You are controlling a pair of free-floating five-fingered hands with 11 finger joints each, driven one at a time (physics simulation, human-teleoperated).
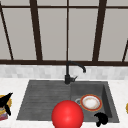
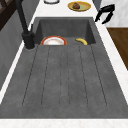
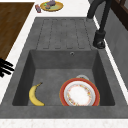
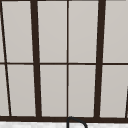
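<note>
Right hand point(image 1: 101, 118): released, fingers straight, holding nothing, hovering over the sink's point(image 3: 22, 75) near rim just above the banana point(image 3: 35, 95) in the basin's near-right corner, so you should descend along its curve, clear of the plate point(image 3: 79, 94); left hand point(image 1: 5, 101): released, idle far left.

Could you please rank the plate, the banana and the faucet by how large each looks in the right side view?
1. Faucet: tallest, though cut off by the top edge.
2. Plate: red-rimmed, in the basin.
3. Banana: smallest, left of the plate.
Plate and banana lie nearer the camera than the faucet, so true sizes stay unsure.
</note>
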